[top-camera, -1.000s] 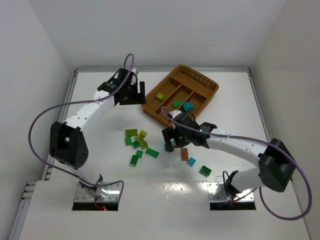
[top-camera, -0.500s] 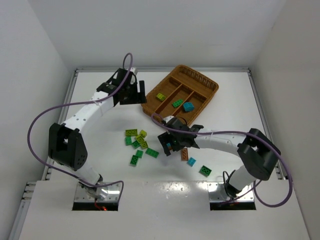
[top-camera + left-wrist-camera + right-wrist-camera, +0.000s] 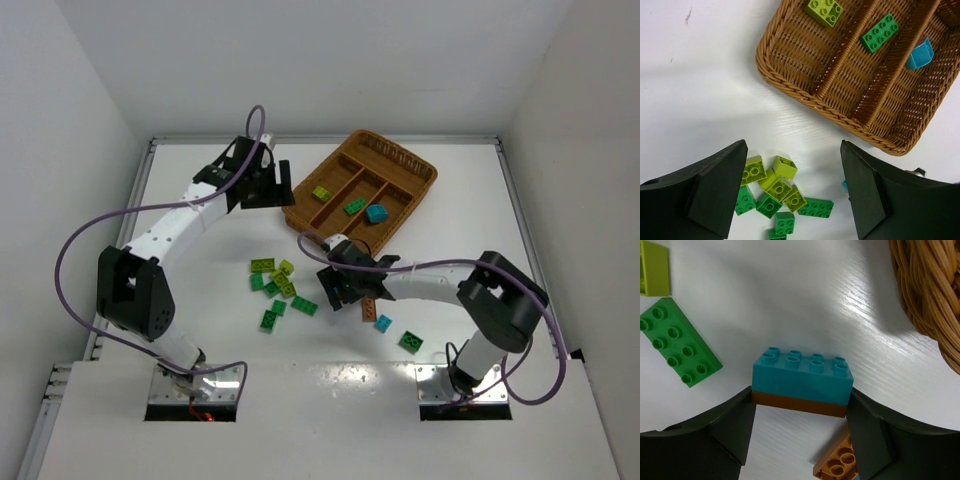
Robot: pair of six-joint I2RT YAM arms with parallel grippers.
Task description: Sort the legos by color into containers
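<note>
At the table's middle, just short of the tray's near rim: right gripper [image 3: 800, 415], fingers [image 3: 732, 425] set against both short ends of a cyan-blue studded plastic brick [image 3: 802, 377]. The brick sits on a thin brown-orange plate [image 3: 799, 406], and the pair rests on the white table [image 3: 790, 300].

Handling, as judged: grip low enough to catch both layers, or the plate may drop off. Lift straight up. The two colours belong apart, so the stack wants splitting before filing.

Neighbours: a loose brown-orange brick [image 3: 840, 465] just beside the right finger. A dark green flat plate [image 3: 677, 342] is near on the other side, not touching.

Clearance: the wall of the brown woven wicker tray [image 3: 930, 300] is close by. Rise above its rim before crossing to the compartment holding a lone cyan brick [image 3: 376, 213]. Bare table lies beyond the studs.

Left gripper [image 3: 792, 147]: wide, empty, hanging over the tray's near corner, apparently clear of that route.
</note>
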